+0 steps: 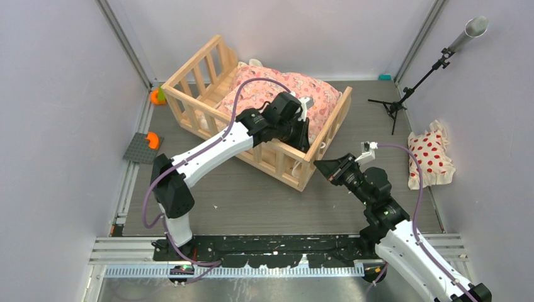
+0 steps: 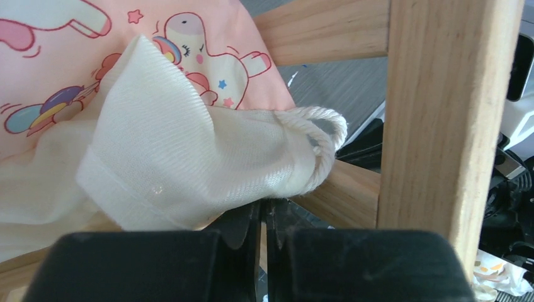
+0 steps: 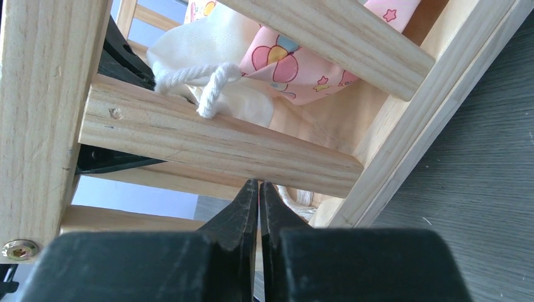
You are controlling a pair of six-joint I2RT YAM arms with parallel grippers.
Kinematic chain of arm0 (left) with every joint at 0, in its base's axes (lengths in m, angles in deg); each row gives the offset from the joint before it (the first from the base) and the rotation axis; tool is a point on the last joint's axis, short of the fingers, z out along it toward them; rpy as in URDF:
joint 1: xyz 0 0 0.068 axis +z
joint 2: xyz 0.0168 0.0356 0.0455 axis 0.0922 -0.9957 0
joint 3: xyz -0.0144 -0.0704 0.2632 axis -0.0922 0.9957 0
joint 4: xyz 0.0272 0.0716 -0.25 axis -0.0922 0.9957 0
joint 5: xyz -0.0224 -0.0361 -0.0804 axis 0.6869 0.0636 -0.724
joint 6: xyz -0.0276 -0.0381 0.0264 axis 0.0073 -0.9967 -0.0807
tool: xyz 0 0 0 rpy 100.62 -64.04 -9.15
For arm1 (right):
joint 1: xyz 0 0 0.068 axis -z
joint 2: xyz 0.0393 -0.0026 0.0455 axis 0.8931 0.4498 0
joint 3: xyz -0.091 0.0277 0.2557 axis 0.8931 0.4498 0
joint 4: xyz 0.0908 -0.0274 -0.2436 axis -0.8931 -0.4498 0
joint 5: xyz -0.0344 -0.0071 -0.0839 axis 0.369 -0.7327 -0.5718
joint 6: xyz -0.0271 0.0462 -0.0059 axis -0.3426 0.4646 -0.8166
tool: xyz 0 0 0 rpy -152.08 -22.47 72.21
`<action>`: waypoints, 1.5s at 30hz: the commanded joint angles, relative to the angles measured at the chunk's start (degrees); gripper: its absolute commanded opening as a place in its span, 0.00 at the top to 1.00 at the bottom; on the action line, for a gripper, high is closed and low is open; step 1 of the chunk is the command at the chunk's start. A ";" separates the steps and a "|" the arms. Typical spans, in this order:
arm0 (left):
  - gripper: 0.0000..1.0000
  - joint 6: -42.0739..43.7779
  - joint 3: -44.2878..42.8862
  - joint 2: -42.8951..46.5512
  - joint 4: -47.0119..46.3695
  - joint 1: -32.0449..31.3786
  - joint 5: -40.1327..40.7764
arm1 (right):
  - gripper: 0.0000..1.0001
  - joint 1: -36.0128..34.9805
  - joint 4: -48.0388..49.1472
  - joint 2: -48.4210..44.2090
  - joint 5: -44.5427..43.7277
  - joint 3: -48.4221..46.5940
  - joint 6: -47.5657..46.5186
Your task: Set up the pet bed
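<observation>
Flanking the pet bed (image 1: 306, 170) corner — left claw (image 2: 262, 211) inside, right claw (image 3: 259, 189) outside — both narrow.

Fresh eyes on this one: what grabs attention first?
A wooden pet bed sits slanted left of centre with a pink cartoon cushion inside. The left gripper reaches over its near rail beside the cushion's cream tie, and the right gripper points at the bed's near corner. A red-dotted pillow lies apart, far right.

The left arm (image 1: 211, 146) is stretching forward and to the right, with the left gripper (image 2: 262, 211) holding its fingers nearly together. The right arm (image 1: 406, 242) is angling forward and leftward, the right gripper (image 3: 259, 192) showing only a thin slit.
</observation>
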 commanded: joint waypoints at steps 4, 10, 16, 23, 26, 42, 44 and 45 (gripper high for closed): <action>1.00 1.33 -2.67 2.12 5.18 -2.30 -11.50 | 0.90 1.01 -1.04 -0.96 -5.57 -3.52 -2.66; 1.00 7.08 -8.88 -0.04 13.41 -0.80 -14.62 | 0.90 0.97 -3.86 -1.95 -6.28 -4.72 -4.03; 1.00 12.92 -21.23 -3.94 24.72 2.17 -17.50 | 0.90 0.99 -5.99 -2.14 -6.28 -5.35 -4.88; 1.00 16.02 -27.45 -6.99 31.42 2.40 -19.41 | 0.90 1.00 -6.65 -2.40 -6.28 -5.54 -5.43; 1.00 16.47 -26.17 -5.83 31.57 2.40 -19.19 | 0.90 0.99 -6.97 -2.58 -6.28 -5.64 -5.54; 0.91 17.43 -14.95 -4.07 30.25 2.38 -21.41 | 0.90 0.97 -8.22 -2.32 -6.02 -6.35 -6.50; 0.85 18.49 -15.98 -4.13 31.80 2.38 -19.81 | 0.90 1.02 -8.71 -2.51 -6.02 -6.56 -6.75; 0.84 18.80 -16.53 -4.06 32.54 2.38 -18.57 | 0.90 0.99 -8.94 -2.62 -6.06 -6.67 -6.99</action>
